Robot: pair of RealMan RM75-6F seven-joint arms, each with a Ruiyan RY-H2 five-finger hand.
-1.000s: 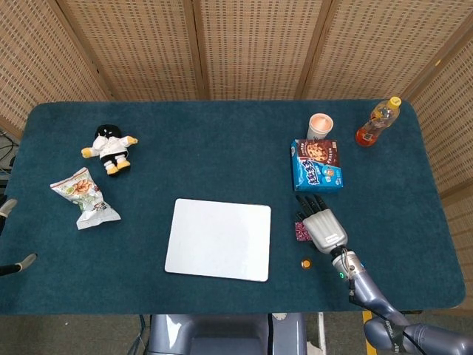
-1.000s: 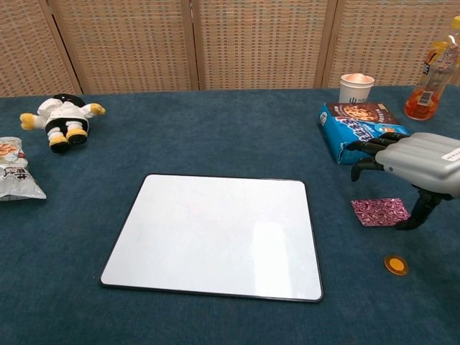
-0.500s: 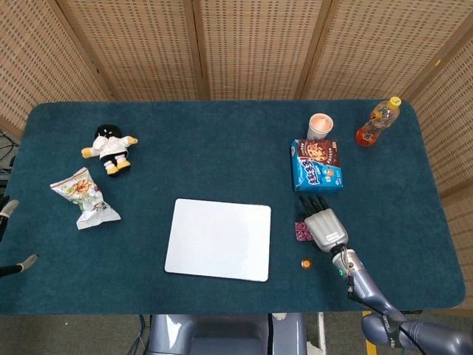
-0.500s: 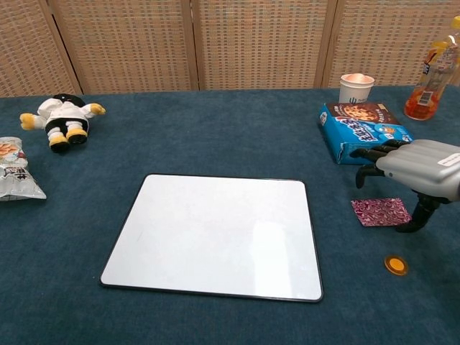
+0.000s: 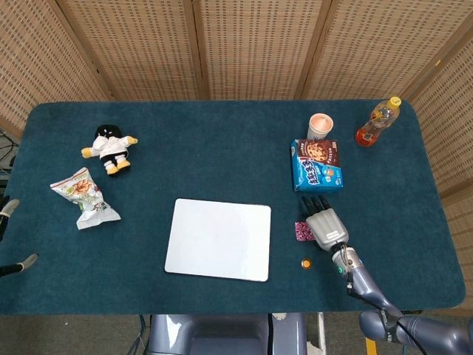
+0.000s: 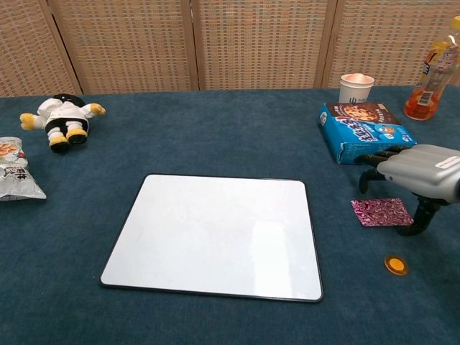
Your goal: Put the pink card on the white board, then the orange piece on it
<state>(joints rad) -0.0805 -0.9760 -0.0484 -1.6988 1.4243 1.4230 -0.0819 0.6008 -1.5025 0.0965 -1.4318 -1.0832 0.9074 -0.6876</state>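
Over the card [image 6: 380,212], the right robot hand [image 6: 417,171] was open and held nothing, and it could miss because that card lay so flat.

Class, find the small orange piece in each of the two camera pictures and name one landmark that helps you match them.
Head view: orange piece lies low, right of centre, just right of the white board.
Chest view: orange piece lies at lower right, below the pink card.
Shared landmark: the blue biscuit box.

One white board [image 6: 212,233], pink card [image 6: 381,212], orange piece [image 6: 394,265], plush doll [image 6: 63,120], snack bag [image 6: 14,169], cookie box [image 6: 363,130], cup [image 6: 356,88], bottle [image 6: 430,83].
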